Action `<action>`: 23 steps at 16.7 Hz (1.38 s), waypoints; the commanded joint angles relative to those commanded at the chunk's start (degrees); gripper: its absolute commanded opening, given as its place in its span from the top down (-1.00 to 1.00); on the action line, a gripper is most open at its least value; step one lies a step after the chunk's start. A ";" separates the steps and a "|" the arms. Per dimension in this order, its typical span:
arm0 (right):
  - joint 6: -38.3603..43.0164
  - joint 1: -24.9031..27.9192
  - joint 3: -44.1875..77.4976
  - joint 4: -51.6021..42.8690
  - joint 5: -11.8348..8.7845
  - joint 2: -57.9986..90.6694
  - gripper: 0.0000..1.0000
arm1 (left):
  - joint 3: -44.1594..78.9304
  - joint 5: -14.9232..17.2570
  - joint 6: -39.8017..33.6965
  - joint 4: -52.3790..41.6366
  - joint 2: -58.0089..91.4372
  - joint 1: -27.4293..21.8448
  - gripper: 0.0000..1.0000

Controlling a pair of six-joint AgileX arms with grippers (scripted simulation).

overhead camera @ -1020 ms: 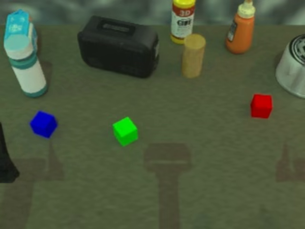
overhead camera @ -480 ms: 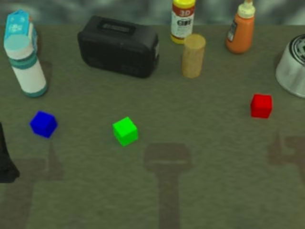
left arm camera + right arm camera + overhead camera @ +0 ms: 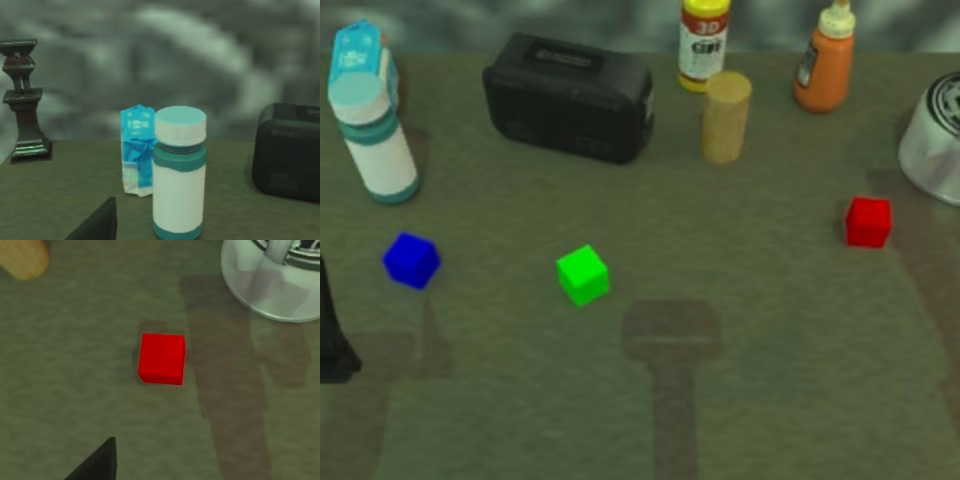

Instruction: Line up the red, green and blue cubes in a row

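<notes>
From above I see the 3 cubes spread apart: green cube (image 3: 583,274) nearest, left of centre; blue cube (image 3: 411,260) near the left edge; red cube (image 3: 868,221) at right, near the silver can (image 3: 934,140). My right wrist camera looks down on the red cube (image 3: 161,358). The left arm (image 3: 332,340) sits parked at the left edge. I cannot tell either gripper's finger state.

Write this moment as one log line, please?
stage: approach | right arm: above red cube | left arm: parked at table's left edge | green cube, blue cube: untouched, apart | row: not formed
</notes>
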 joint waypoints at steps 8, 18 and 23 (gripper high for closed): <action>6.04 3.35 36.55 -23.17 0.25 45.02 -1.00 | 0.00 0.00 0.00 0.00 0.00 0.00 -1.00; 8.56 4.58 52.31 -30.76 -0.07 60.37 -1.00 | 0.00 0.00 0.00 0.00 0.00 0.00 -1.00; 8.40 4.41 50.35 -28.36 -0.06 61.07 -1.00 | 0.00 0.00 0.00 0.00 0.00 0.00 -1.00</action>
